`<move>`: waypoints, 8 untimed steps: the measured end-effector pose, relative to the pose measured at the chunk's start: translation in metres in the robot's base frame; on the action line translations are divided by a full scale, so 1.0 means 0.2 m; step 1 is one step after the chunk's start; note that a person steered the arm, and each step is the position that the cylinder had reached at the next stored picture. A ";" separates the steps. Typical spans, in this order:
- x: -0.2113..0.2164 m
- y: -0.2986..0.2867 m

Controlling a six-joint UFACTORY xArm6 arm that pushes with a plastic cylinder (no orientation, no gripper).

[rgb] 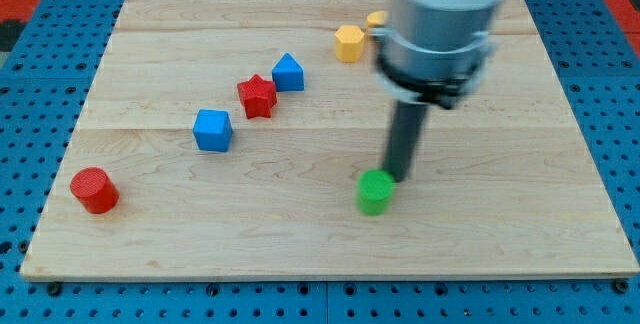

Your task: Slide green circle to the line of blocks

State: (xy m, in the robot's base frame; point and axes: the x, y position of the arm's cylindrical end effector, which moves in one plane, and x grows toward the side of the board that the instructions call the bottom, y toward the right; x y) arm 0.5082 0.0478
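My tip (pixel 398 177): the bottom end of a straight dark rod. It comes down from a big grey round arm part (pixel 440 24) at the view's top right. There is no gripper here, so nothing is spread or pinching. It is only a rod.

Green circle (pixel 376 191): it sits right by my tip, at about 8 o'clock from it. The two look like they touch, or very nearly. I cannot tell for sure. From the green circle, my tip is at about 2 o'clock.

Where the green circle is: on the tabletop (pixel 300 234), a bit right of the middle and in the lower half. It stands alone, well apart from the other blocks.

Line of blocks: it runs on a slant from the lower left up to the upper right. It lies at about 10 o'clock from my tip.

Blue block with a pointed top (pixel 288 72): the top end of the close group in the line.

Red star (pixel 257 95): just beside that blue block, at its 8 o'clock.

Blue cube (pixel 213 130): near the red star, at its 8 o'clock.

Red cylinder (pixel 94 190): far down at the left end, well apart from the blue cube.

Yellow block (pixel 349 43): at about 11 o'clock from my tip, near the top of the tabletop.

Second yellow block (pixel 376 19): just past the first one. The arm hides most of it, so I cannot tell its shape.
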 end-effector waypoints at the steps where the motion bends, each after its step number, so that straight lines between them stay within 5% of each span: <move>1: -0.05 0.21; 2: 0.11 0.38; 4: 0.17 -0.20; 5: 0.31 -0.20; 8: 0.14 -0.56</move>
State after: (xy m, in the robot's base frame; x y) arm 0.5372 -0.0643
